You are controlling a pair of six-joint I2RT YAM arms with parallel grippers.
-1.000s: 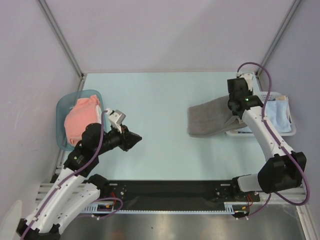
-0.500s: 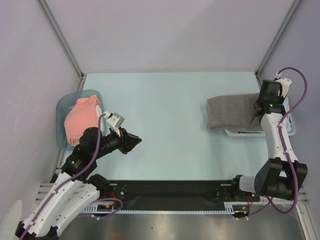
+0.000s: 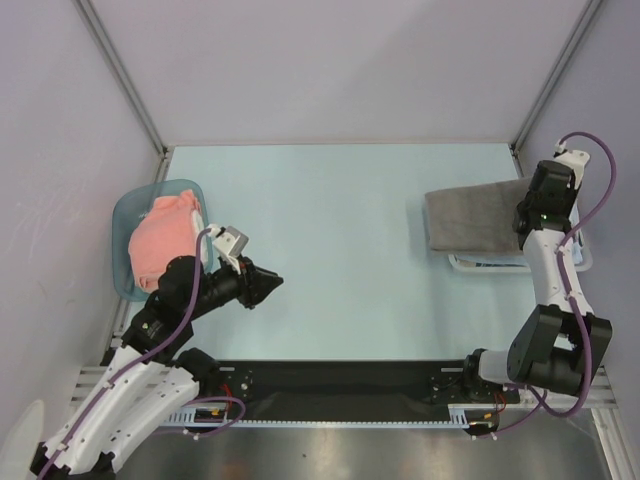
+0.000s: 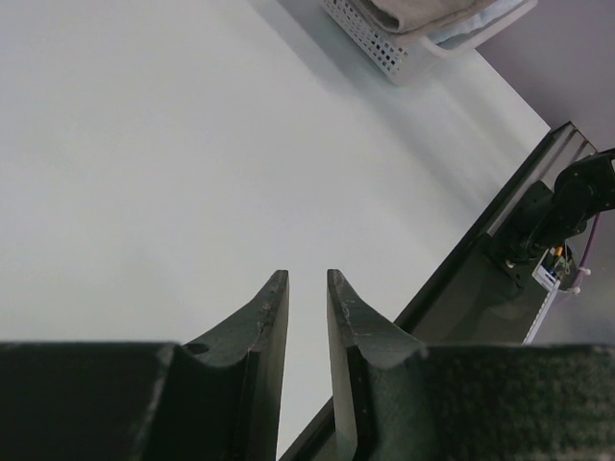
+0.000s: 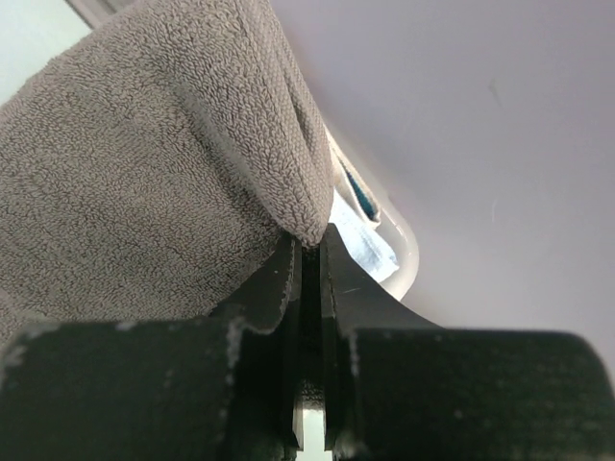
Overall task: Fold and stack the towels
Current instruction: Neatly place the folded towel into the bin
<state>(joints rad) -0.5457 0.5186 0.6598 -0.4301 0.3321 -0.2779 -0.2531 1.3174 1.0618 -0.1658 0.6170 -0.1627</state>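
The grey towel (image 3: pixel 473 218) hangs spread from my right gripper (image 3: pixel 527 213), over the white lattice basket (image 3: pixel 478 265) at the right. In the right wrist view the right gripper (image 5: pixel 309 252) is shut on the grey towel's (image 5: pixel 144 173) edge. A light blue towel (image 5: pixel 370 245) lies in the basket below it. The salmon-pink towel (image 3: pixel 160 240) lies bunched in the blue tub (image 3: pixel 123 215) at the left. My left gripper (image 3: pixel 274 283) hovers above the bare table right of the tub. Its jaws (image 4: pixel 307 279) stand a narrow gap apart with nothing between them. A white towel shows in the tub.
The left wrist view shows the basket (image 4: pixel 380 43) far off with towels in it. The black base rail (image 3: pixel 340 380) runs along the near edge. Metal posts and walls close in the table on the left, back and right.
My right gripper has carried the grey towel right, from the table's right middle to over the basket. My left gripper stays beside the tub.
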